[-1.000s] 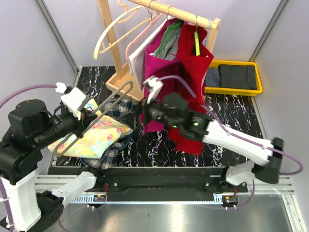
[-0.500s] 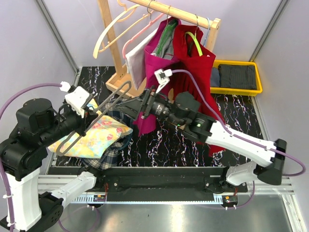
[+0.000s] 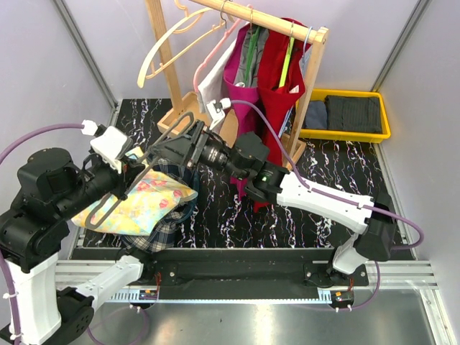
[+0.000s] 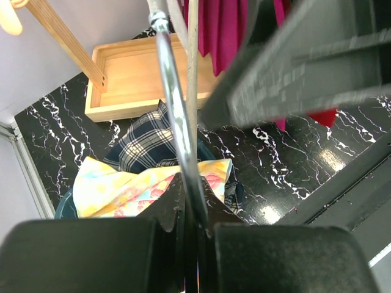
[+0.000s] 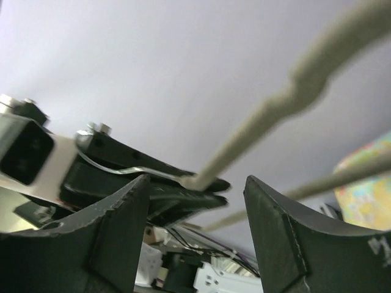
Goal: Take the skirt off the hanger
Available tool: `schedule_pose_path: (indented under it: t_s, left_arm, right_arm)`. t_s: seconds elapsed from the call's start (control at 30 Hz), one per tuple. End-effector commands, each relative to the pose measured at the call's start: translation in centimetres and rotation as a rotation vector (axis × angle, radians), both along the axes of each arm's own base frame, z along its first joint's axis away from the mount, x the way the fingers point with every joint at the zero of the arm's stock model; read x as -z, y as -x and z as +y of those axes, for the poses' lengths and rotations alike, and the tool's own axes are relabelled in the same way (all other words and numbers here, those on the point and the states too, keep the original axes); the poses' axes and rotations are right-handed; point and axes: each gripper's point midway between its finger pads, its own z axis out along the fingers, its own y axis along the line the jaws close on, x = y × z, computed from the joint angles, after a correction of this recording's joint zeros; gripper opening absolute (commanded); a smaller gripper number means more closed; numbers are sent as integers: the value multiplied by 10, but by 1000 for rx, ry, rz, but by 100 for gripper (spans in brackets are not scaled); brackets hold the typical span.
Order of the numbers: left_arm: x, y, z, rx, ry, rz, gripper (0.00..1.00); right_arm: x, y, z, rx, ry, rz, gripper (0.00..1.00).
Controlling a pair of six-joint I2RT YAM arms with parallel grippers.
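Left fingers (image 4: 85, 256) are clamped on the hanger (image 4: 174, 110); right fingers (image 5: 116, 226) are held apart around its bar. The skirt (image 3: 147, 205) lies under it near the worktop's (image 3: 345, 165) left edge. The bar should be gripped firmly.

Top external: high above and behind the arm bases, looking down and forward across the whole table (image 3: 338, 172) to the clothes rack (image 3: 266, 18).
Left wrist: close behind the left gripper's fingers (image 4: 79, 256), looking along the hanger (image 4: 174, 104) down at the floral cloth (image 4: 122, 189).
Right wrist: very near, tilted up between the right gripper's fingers (image 5: 116, 220) toward a pale wall (image 5: 153, 61).
Shared: hanger and floral cloth appear in all three views.
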Motion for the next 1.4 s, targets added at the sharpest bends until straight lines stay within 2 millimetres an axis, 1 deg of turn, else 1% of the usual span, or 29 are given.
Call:
schedule_pose_path:
  t_s: [0.0,0.03,0.1,0.2,0.3,0.33,0.4,0.43,0.47,0.53,0.57,0.63,0.67,0.7,0.73,0.77,0.8,0.83,0.87,0.9,0.93,1.0,1.03,1.17,1.2,1.3,1.37]
  left_arm:
    - [-18,-4,-2,-4,44,-72,0]
    - [-18,-3,-2,-7,47,-72,0]
    - [-19,-4,-3,-6,50,-74,0]
    - [-21,-2,-3,-3,59,-79,0]
    - [-22,-1,-2,-3,63,-82,0]
    - [-23,-1,-2,-5,64,-85,0]
    - [-24,0,-2,-5,66,-87,0]
    - [-25,1,-1,-5,68,-91,0]
    - [-26,2,-1,-7,70,-93,0]
    - [-26,2,-1,-5,73,-91,0]
    - [-27,3,-1,-5,74,-94,0]
    - [-29,2,0,-12,77,-101,0]
    - [-30,1,2,-24,75,-105,0]
    - [-30,1,3,-30,73,-110,0]
    - [-31,0,4,-41,74,-112,6]
    - [-31,0,5,-43,76,-111,10]
    - [-34,1,6,-49,84,-119,16]
    - [-35,2,6,-49,88,-121,26]
    - [-38,4,7,-48,93,-131,29]
    - [-41,8,8,-47,99,-134,30]
    - [-41,9,9,-48,98,-136,31]
    - [-41,13,11,-49,94,-135,31]
    - [-40,15,13,-55,91,-135,31]
    - [-38,21,18,-67,91,-148,23]
    - [-38,21,19,-70,92,-151,16]
    - [-40,23,19,-70,101,-159,0]
    - [-42,24,17,-59,107,-165,0]
  right_arm:
    - [-73,10,-12,-52,-226,-44,68]
    - [-71,8,-9,-52,-224,-40,67]
    - [-74,6,-9,-44,-241,-35,65]
    - [-74,2,-5,-37,-245,-24,61]
    - [-71,-1,-1,-33,-244,-22,56]
    - [-67,-3,3,-32,-234,-18,55]
    - [-68,-3,6,-38,-237,-13,55]
    - [-63,-5,11,-43,-227,-9,54]
    - [-65,-4,12,-47,-234,-7,52]
    - [-63,-6,15,-48,-230,-3,47]
    - [-65,-6,15,-46,-234,-6,42]
    - [-67,-8,12,-31,-238,-5,34]
    - [-68,-9,11,-22,-238,-15,25]
    - [-72,-8,8,-15,-241,-23,21]
    - [-76,-10,5,5,-245,-24,16]
    - [-78,-12,2,25,-241,-39,8]
    - [-82,-13,-1,40,-244,-46,4]
    - [-90,-17,-6,66,-256,-52,2]
    - [-93,-18,-8,76,-260,-60,0]
    - [-96,-24,-11,96,-266,-60,0]
    - [-103,-26,-15,106,-280,-64,0]
    - [-111,-31,-19,128,-291,-67,0]
    - [-117,-32,-22,135,-302,-77,0]
    - [-128,-39,-28,165,-324,-79,0]
    - [-128,-40,-28,170,-326,-74,0]
    - [-128,-41,-28,172,-331,-64,0]
    - [-126,-42,-27,169,-333,-53,0]
